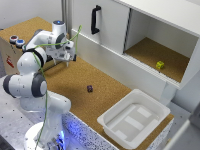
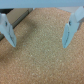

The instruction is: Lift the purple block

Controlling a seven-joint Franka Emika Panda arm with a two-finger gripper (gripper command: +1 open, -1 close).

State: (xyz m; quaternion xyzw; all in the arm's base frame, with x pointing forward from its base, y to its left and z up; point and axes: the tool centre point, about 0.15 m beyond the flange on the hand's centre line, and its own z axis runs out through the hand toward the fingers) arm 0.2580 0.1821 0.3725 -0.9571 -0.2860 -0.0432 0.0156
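The purple block [image 1: 90,88] is a tiny dark cube lying on the cork tabletop [image 1: 75,80], near the middle in the exterior view. My gripper [image 1: 67,62] hangs above the cork to the exterior view's left of the block, well apart from it. In the wrist view the gripper [image 2: 37,46] is open and empty, with both fingers spread wide over bare cork [image 2: 40,60]. The block is out of the wrist view.
A white tray [image 1: 134,118] sits at the exterior view's right front. A white cabinet [image 1: 120,25] with a black handle [image 1: 95,20] stands behind, with an open shelf holding a yellow-green cube [image 1: 160,65]. A box with buttons [image 1: 16,41] is at the left.
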